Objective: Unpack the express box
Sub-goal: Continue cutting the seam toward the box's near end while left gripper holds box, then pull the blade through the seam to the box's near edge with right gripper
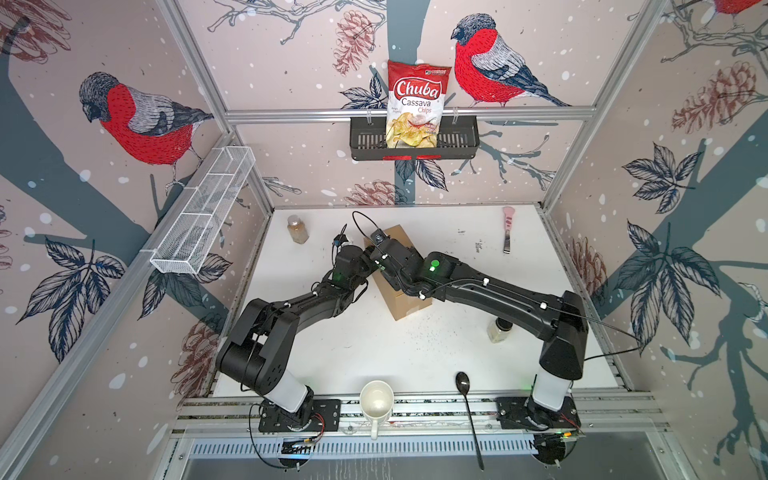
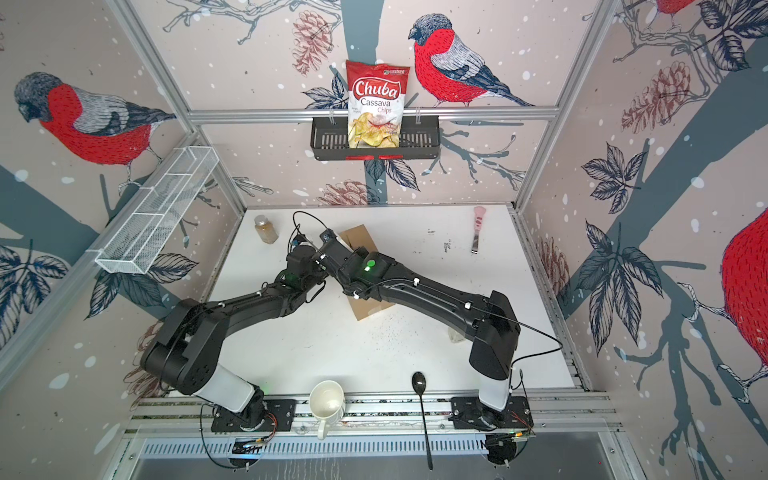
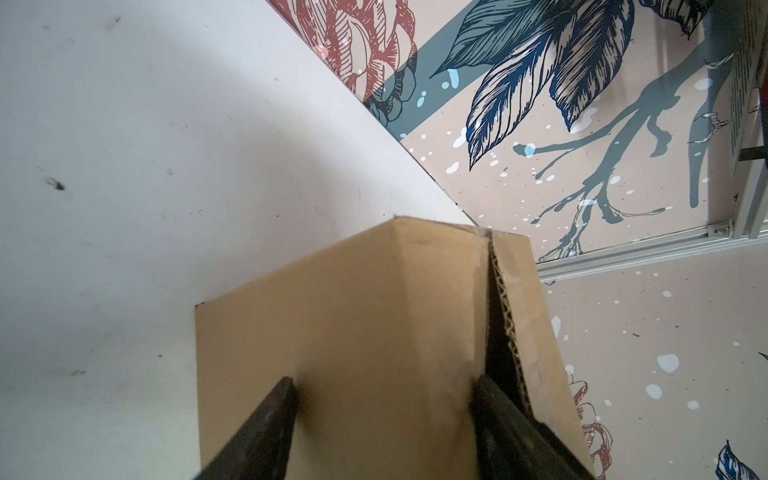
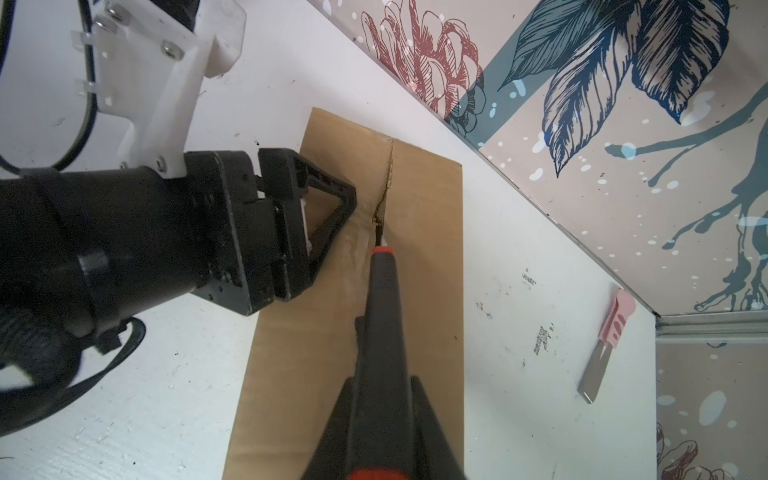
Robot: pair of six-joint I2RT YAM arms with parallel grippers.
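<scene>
The express box, a brown cardboard carton, lies in the middle of the white table, mostly under both wrists. My left gripper clamps its long edge, with one finger on the side wall and the other at the top seam. That seam gapes, showing corrugated edges. My right gripper is shut on a black cutter with an orange tip. Its blade sits in the seam, about a third of the way from the far end.
A jar stands at the back left and a pink-handled scraper lies at the back right. Another jar sits under the right arm. A white mug and black spoon lie at the front edge. The black wall basket holds a chips bag.
</scene>
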